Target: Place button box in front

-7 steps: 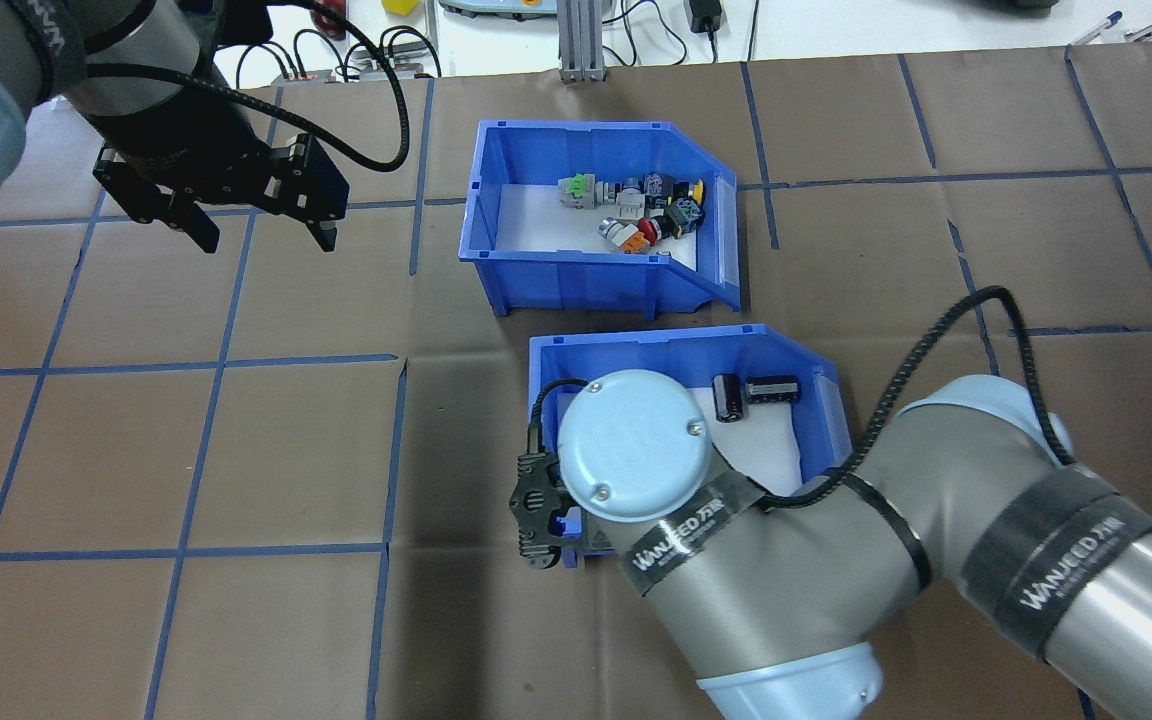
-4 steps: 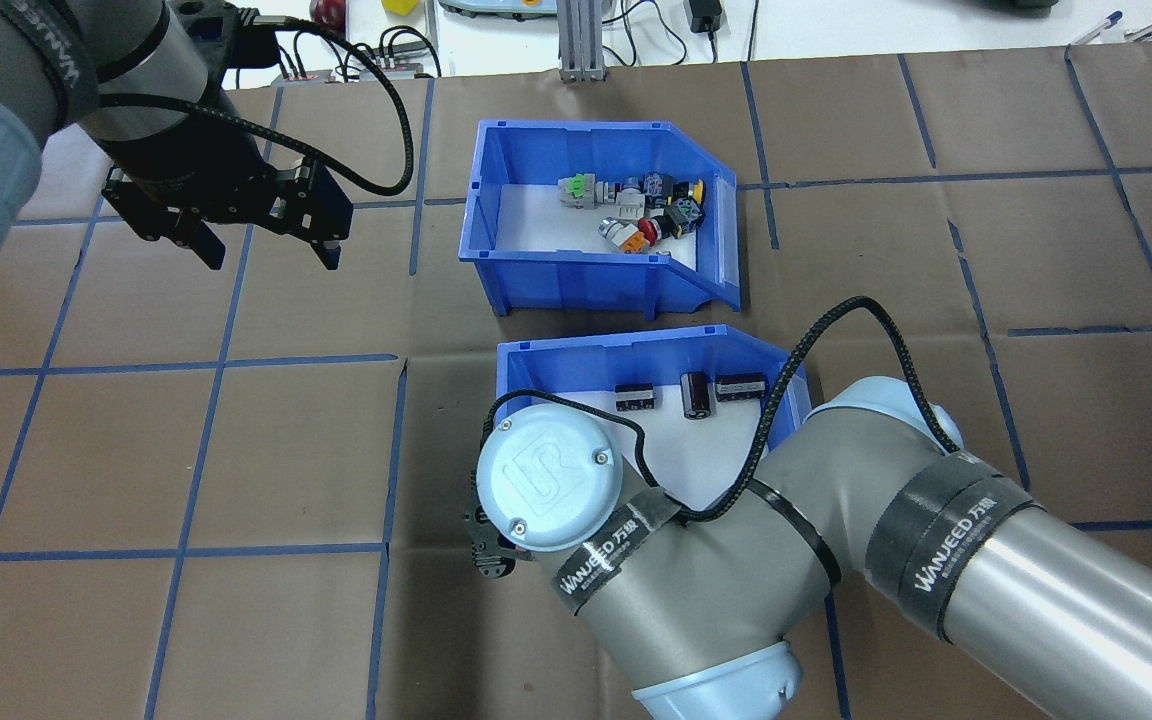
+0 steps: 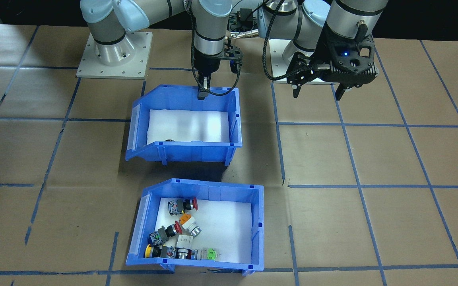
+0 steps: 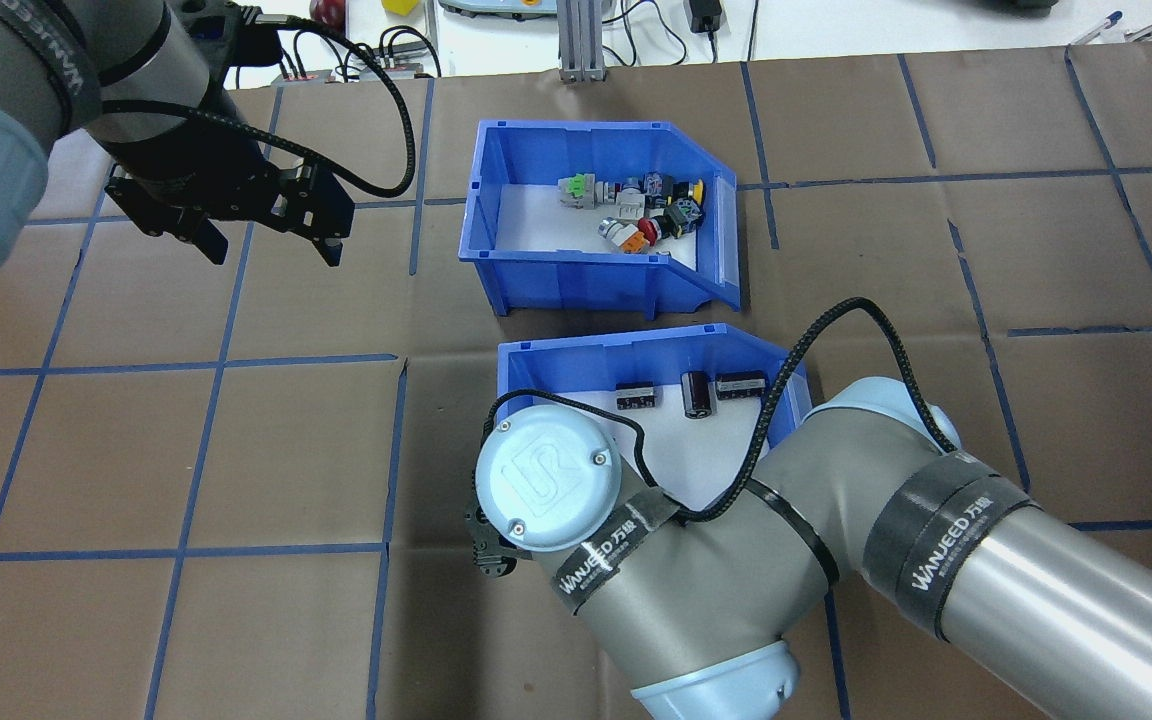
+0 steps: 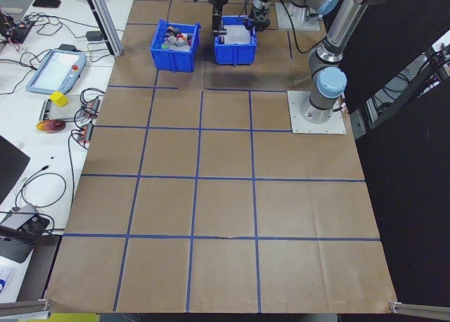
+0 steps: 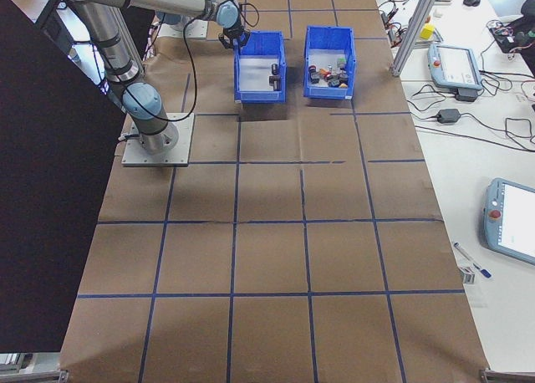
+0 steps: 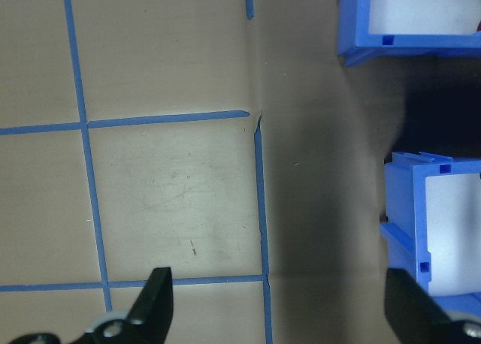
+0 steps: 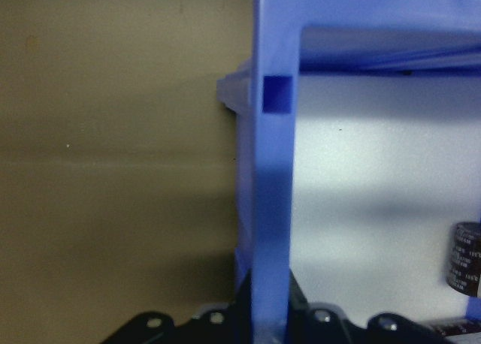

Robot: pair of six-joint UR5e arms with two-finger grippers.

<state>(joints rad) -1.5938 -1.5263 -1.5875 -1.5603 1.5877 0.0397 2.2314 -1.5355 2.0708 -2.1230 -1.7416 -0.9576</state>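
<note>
Front-facing view: the button box [image 3: 197,228] sits on the desk [image 3: 392,159] nearest this camera, far from the robot's base, switches piled toward its sloped end. The second blue bin [image 3: 185,121] lies between it and the base. The right tool [image 3: 202,90] is down on that bin's back wall. The left tool [image 3: 319,90] hangs over bare desk, jaws apart, nothing in them.

Overhead view: the button box [image 4: 596,230] is the far one, just beyond the bin with dark cylinders [image 4: 636,400], a narrow gap between. The right wrist covers its own tool. The left tool [image 4: 261,245] hovers spread wide, well left of both bins.

Left wrist view: both fingers [image 7: 154,303] frame brown paper; blue bin corners show at the right edge.

Right wrist view: the near bin's blue wall [image 8: 274,171] runs straight down between the jaws, so I read the tool as clamped on that wall, not on the button box.

Side views: too small to add anything.

Handling, my judgement: rigid plastic, light, loose switches that will slide if tipped. Pinch a straight wall at the rim, away from the sloped cut-away, and keep it level.
</note>
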